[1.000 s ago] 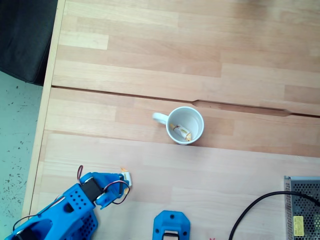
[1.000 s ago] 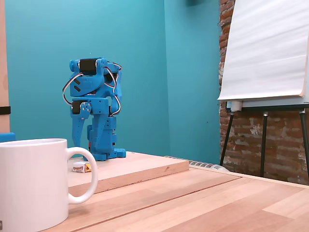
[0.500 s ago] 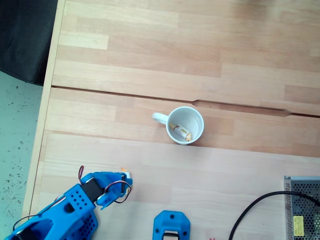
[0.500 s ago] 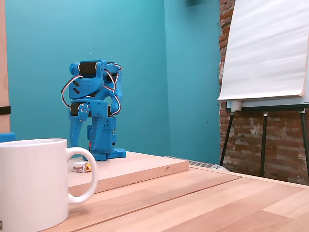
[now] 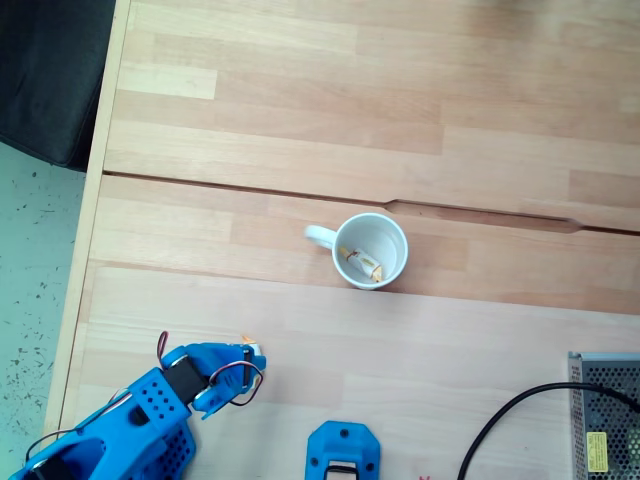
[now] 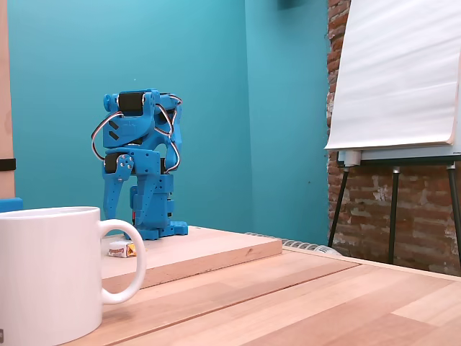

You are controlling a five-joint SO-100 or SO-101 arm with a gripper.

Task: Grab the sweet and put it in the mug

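- The mug [image 5: 371, 250] stood upright near the middle of the counter [image 5: 300, 130], with its handle pointing to the left in the view from above.
- One sweet [image 5: 361, 263] lay already inside the mug, on the bottom, close to the wall that is lowest in that view.
- A second sweet [image 5: 252, 351] lay on the counter well apart from the mug, toward the lower left in the view from above; in the side view this sweet [image 6: 122, 249] sat just behind the loop of the mug [image 6: 50, 274] handle.
- The gripper [image 5: 238, 368] hung right over this second sweet, on the side away from the mug. In the side view the gripper [image 6: 124, 205] pointed downward with its tips a little apart, above the counter and not closed on anything, as far as I could judge.
- Risk: the sweet was very small and lay flat, so the tips could close above it or push it aside. The slippery wrapper would cause this.
- Risk: only one twisted end could be caught, and then the sweet could fall on the way to the mug.
- Risk: the mug opening was narrow, so a release too early would drop the sweet on the counter, and a low approach could knock the rim.
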